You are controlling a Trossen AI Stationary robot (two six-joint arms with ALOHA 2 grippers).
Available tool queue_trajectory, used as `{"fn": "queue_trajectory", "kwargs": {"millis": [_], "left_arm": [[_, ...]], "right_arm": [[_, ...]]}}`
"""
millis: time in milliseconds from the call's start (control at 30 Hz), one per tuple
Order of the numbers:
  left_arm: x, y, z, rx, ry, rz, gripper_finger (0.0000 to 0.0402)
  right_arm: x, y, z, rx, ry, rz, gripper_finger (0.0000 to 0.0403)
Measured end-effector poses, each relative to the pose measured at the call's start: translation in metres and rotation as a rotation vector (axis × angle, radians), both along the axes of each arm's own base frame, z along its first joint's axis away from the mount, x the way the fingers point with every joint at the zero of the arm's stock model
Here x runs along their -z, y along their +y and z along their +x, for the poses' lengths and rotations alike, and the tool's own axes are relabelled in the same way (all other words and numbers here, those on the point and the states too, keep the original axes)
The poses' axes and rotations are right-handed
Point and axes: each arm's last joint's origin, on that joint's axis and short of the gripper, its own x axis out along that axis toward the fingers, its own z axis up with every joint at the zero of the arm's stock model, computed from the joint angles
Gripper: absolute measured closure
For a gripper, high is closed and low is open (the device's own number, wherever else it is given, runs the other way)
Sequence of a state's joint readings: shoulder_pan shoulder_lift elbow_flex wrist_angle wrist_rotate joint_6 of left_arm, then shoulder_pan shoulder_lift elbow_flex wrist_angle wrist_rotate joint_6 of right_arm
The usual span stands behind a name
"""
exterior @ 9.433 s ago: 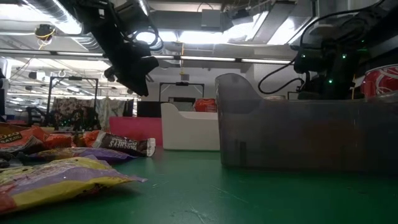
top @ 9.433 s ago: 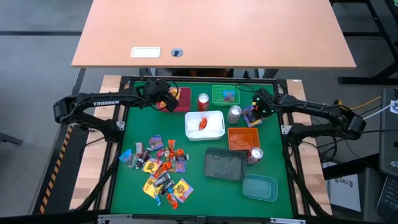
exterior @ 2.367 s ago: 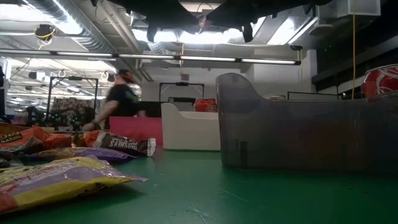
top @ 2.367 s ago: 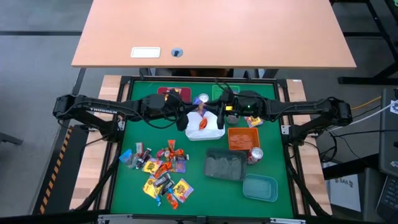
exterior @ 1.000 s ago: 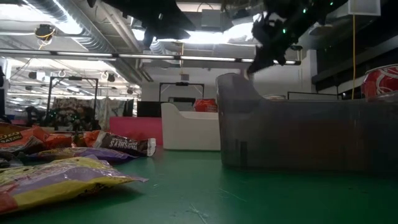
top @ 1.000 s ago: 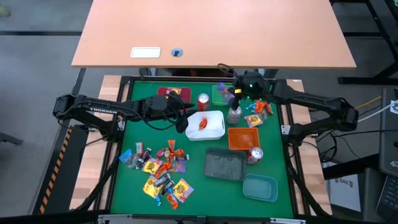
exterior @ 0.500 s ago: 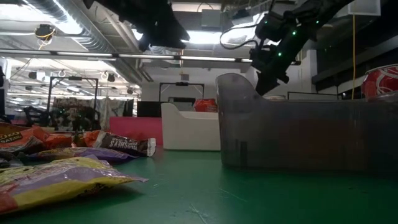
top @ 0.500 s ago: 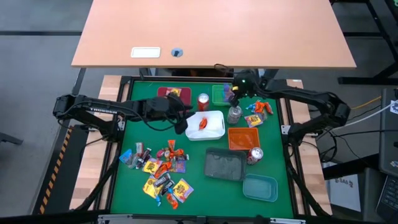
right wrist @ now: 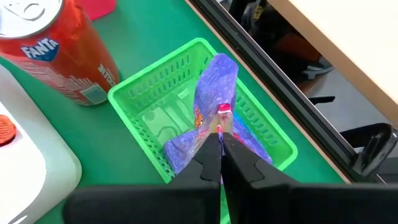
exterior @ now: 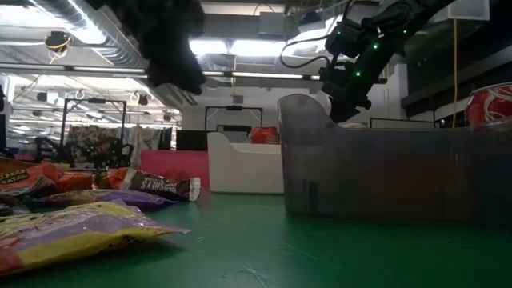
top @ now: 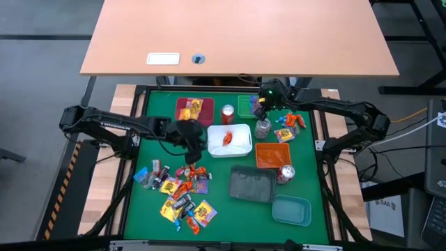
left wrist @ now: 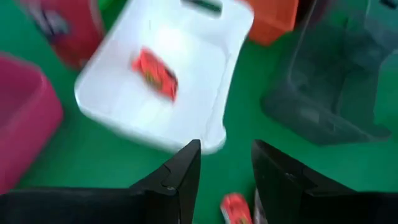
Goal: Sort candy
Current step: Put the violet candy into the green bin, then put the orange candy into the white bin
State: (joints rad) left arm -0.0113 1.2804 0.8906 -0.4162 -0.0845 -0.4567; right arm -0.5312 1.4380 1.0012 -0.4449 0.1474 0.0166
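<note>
Crinkly purple candy [right wrist: 214, 106], slotted green tray [right wrist: 149, 93]

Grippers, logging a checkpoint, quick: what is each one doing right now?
Left gripper: open, empty, above the green mat near the white tray.
Right gripper: shut on the purple candy, over the green basket.

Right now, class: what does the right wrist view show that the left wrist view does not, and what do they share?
Only the right wrist view shows the green tray, the right gripper shut on a purple candy, and the Fanta can.

Only the left wrist view shows the open left gripper and the grey tray.

Both show the white tray.
</note>
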Motion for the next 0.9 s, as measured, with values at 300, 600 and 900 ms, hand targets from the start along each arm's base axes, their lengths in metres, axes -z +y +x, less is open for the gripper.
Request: {"fn": "queue_trajectory", "kwargs": {"millis": [300, 600, 900], "left_arm": [[0.005, -0.018, -0.006, -0.088, 0.057, -0.096, 0.0269], [0.008, -0.033, -0.012, -0.160, 0.097, -0.163, 0.0269], [0.016, -0.043, -0.017, -0.306, 0.180, -0.275, 0.0269]], "right_arm": [[0.000, 0.000, 0.000, -0.001, 0.000, 0.000, 0.0344], [0.000, 0.000, 0.000, -0.001, -0.001, 0.000, 0.0280], [0.000, 0.000, 0.000, -0.001, 0.000, 0.001, 0.0276]]}}
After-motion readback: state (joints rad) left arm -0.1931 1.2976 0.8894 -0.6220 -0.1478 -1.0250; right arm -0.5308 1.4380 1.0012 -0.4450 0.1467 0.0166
